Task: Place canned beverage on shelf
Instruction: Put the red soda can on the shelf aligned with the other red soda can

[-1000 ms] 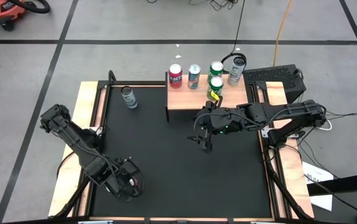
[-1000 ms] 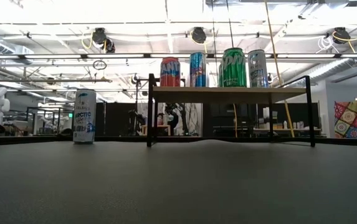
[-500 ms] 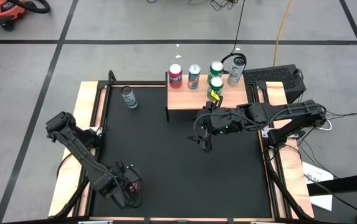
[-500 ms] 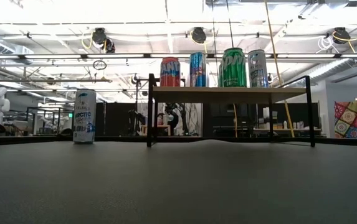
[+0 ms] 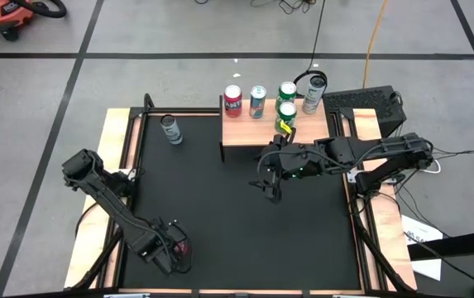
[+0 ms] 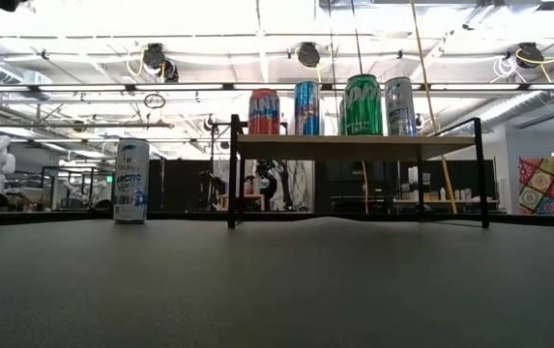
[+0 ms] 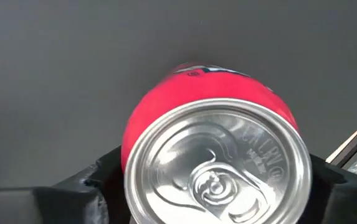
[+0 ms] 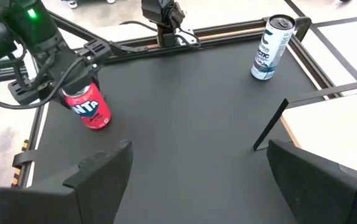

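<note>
My left gripper (image 5: 175,251) is near the table's near-left corner, shut on a red can (image 8: 93,107). The can's silver top (image 7: 217,163) fills the left wrist view. My right gripper (image 5: 271,189) hangs open and empty over the mat, just in front of the shelf (image 5: 257,131). The shelf has a light wood top on black legs (image 6: 354,146) and carries several upright cans (image 6: 364,104). A white can (image 5: 170,128) stands upright on its base on the mat at the far left, and it also shows in the low view (image 6: 131,181). My left gripper pinches the red can's side wall just below the top rim (image 7: 134,140), with one finger (image 7: 97,186) on each side. The fingers come from above, almost straight down. The can is upright between them. I cannot tell whether its bottom (image 8: 100,122) touches the mat.
The black mat (image 5: 220,199) is framed by wooden rails (image 5: 121,141). A dark box (image 5: 369,103) sits beside the shelf at the far right. There is open mat between the two grippers and in front of the shelf.
My left gripper has gone a little toward the table's near edge, and the arm's elbow has swung with it. My right arm has kept still.
</note>
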